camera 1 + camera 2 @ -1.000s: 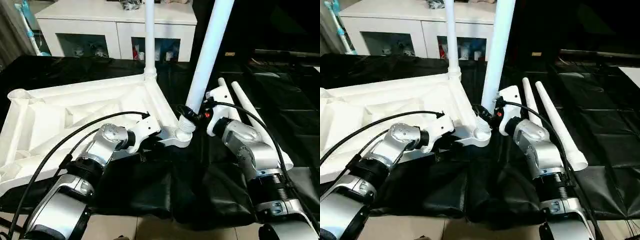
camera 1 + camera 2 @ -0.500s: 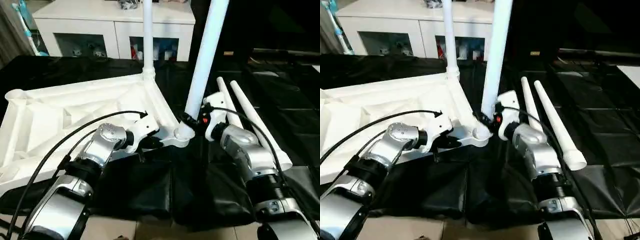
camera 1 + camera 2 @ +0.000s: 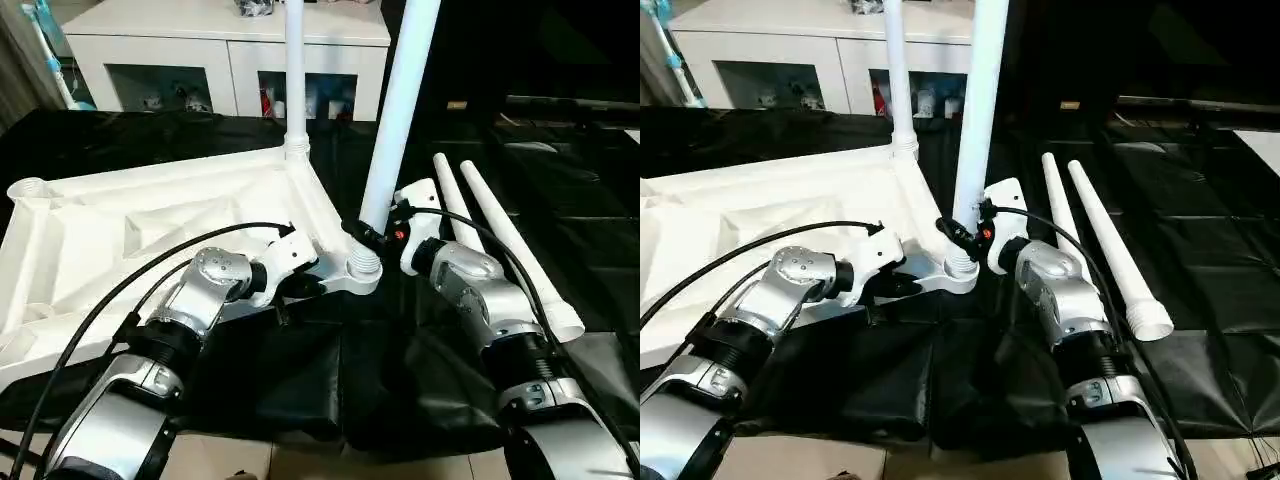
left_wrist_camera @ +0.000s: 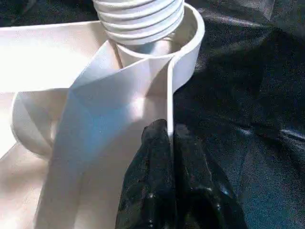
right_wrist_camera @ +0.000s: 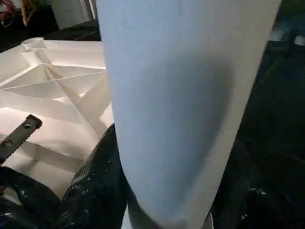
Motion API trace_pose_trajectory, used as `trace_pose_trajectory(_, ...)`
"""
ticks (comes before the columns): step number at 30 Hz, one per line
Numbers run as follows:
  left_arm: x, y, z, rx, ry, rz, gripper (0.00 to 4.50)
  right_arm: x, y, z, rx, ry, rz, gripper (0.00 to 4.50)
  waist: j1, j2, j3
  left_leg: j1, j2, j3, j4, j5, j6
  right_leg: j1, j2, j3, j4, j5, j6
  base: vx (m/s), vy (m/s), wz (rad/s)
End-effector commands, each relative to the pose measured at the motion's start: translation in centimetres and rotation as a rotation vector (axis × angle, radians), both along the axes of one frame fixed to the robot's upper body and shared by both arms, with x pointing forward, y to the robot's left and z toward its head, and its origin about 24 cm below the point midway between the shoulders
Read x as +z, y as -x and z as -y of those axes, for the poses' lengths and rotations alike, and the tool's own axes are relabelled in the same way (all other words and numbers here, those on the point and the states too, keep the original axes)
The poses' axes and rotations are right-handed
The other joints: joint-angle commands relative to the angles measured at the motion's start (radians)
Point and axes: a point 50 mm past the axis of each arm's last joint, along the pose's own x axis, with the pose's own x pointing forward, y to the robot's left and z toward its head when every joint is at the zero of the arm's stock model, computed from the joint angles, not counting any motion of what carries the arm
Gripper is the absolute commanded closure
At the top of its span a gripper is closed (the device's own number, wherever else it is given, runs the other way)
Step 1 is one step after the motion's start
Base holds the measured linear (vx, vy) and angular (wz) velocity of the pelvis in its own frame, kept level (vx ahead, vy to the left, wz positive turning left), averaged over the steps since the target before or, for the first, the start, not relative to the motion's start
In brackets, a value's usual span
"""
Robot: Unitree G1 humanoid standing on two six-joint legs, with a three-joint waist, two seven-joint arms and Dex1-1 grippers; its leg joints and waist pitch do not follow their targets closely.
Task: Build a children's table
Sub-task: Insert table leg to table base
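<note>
The small white plastic table top (image 3: 150, 230) lies upside down on the black-cloth-draped worktop (image 3: 560, 200), over its left half, ribbed underside up, with stiffening walls fanning out between round corner sockets. One open socket (image 3: 28, 188) sits at the top's far left corner. A slim white tube leg (image 3: 295, 70) stands upright in the socket at the far right corner.

The left gripper (image 3: 300, 283), two black textured fingers on a silver forearm, has its jaws clenched on a thin vertical rib (image 4: 169, 100) of the table top, just beside the near right corner socket (image 3: 363, 270); the left wrist view shows the fingers (image 4: 152, 191) pinching that rib from both sides.

A thicker tapered white tube leg (image 3: 400, 110) rises over that socket, leaning slightly right, its ribbed threaded end (image 4: 140, 21) tilted over the ring, not yet seated in it. The right gripper (image 3: 378, 238) has its jaws grasping this leg low down, just above the socket.

Two more long tapered white legs (image 3: 510, 250) lie side by side on the cloth to the right, near the right forearm, open wide ends toward the near edge.
</note>
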Motion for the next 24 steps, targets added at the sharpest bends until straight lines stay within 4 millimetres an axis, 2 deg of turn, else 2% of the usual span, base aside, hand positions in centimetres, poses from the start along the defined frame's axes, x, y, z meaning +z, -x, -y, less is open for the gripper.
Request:
trace_pose_trajectory(1, -1.4, 0.7, -0.6, 0.018, -0.022, -0.052, 4.5, -0.9, 0.4, -0.2, 0.038, 0.029, -0.065, 2.63, -0.001, -0.012, -0.059, 0.008, 0.058, -0.019, -0.07, -0.204, 0.046, 0.046, -0.097, 0.058, -0.083, -0.272, -0.176, 0.0, 0.0, 0.0)
trace_pose_trajectory(6, -1.3, 0.7, -0.6, 0.016, -0.027, -0.05, 4.5, -0.9, 0.5, 0.2, 0.054, 0.061, -0.077, 2.63, -0.001, -0.012, -0.059, 0.009, 0.059, -0.02, -0.071, -0.214, 0.04, 0.045, -0.098, 0.058, -0.087, -0.302, -0.166, 0.0, 0.0, 0.0)
trace_pose_trajectory(14, -1.2, 0.7, -0.6, 0.009, -0.034, -0.044, 4.5, -0.8, 0.8, 0.6, 0.085, 0.077, -0.094, 2.63, 0.002, -0.014, -0.061, 0.007, 0.059, -0.018, -0.068, -0.186, 0.048, 0.046, -0.096, 0.058, -0.08, -0.245, -0.178, 0.0, 0.0, 0.0)
trace_pose_trajectory(20, -1.2, 0.8, -0.5, 0.006, -0.035, -0.045, 4.5, -1.0, 0.5, 0.4, 0.049, 0.002, -0.122, 2.63, 0.001, -0.014, -0.061, 0.008, 0.06, -0.019, -0.069, -0.194, 0.043, 0.045, -0.098, 0.058, -0.082, -0.27, -0.176, 0.0, 0.0, 0.0)
trace_pose_trajectory(24, -1.3, 0.8, -0.6, 0.009, -0.036, -0.044, 4.5, -1.5, 0.6, 1.2, 0.015, -0.013, -0.132, 2.63, 0.001, -0.009, -0.061, 0.009, 0.06, -0.019, -0.069, -0.194, 0.042, 0.044, -0.097, 0.058, -0.082, -0.257, -0.178, 0.0, 0.0, 0.0)
